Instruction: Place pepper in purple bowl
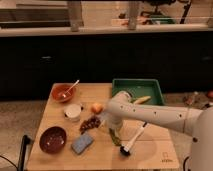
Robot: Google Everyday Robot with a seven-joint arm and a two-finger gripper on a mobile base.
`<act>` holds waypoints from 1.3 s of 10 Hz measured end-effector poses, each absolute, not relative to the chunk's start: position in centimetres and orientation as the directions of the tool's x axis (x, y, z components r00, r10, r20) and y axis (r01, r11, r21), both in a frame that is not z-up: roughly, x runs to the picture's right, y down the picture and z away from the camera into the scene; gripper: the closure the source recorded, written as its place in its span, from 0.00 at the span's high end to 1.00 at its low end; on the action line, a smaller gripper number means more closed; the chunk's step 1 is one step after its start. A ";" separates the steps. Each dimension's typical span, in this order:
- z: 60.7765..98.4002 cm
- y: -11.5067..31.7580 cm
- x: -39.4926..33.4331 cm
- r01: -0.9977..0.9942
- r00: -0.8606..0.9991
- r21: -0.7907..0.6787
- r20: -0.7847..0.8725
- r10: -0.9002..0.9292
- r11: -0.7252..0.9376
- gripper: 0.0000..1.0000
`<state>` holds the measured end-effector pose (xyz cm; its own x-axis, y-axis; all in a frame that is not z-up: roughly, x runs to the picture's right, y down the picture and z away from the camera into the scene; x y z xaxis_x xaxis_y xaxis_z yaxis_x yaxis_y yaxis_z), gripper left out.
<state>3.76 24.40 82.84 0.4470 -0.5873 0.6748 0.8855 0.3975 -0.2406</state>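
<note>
The pepper is a small dark green piece lying on the wooden table, just left of the brush. My gripper hangs from the white arm, which reaches in from the right, and sits right above the pepper's far end, partly hiding it. The purple bowl stands at the front left of the table, well to the left of the gripper, and looks empty.
An orange bowl with a spoon stands at the back left, with a white cup, an orange fruit, dark grapes and a blue sponge nearby. A black-headed brush lies to the right. A green tray holds a yellowish piece.
</note>
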 end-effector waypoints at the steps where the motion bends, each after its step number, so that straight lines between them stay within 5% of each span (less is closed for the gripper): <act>1: 83.0 24.5 3.8 0.885 0.447 -0.241 0.679 -0.582 0.398 0.66; 8: 82.6 24.3 3.9 0.890 0.437 -0.233 0.680 -0.589 0.391 0.01; 13: 78.9 22.7 3.3 0.882 0.439 -0.193 0.670 -0.599 0.430 0.00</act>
